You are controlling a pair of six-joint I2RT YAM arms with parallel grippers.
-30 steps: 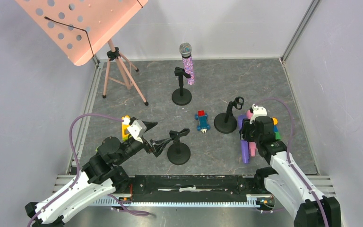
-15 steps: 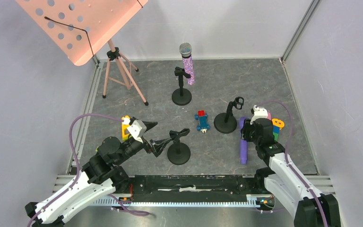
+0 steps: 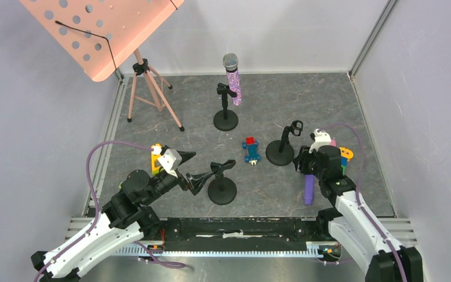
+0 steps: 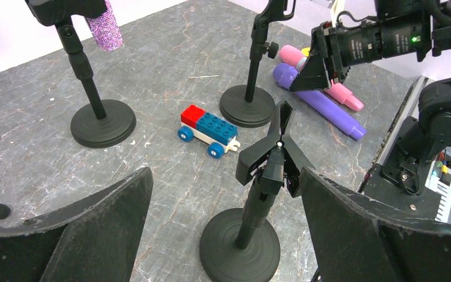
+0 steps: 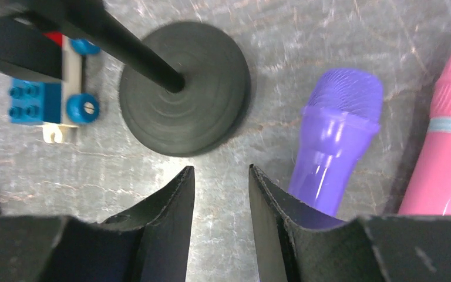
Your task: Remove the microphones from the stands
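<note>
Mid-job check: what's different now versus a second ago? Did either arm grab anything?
The right gripper slid slightly left, toward the empty stand, open and holding nothing. The purple microphone lying beneath it seems nudged a little rightward at its near end. Unchanged: the left gripper, open at the near stand; the glitter microphone still in the far stand; the toy car.
</note>
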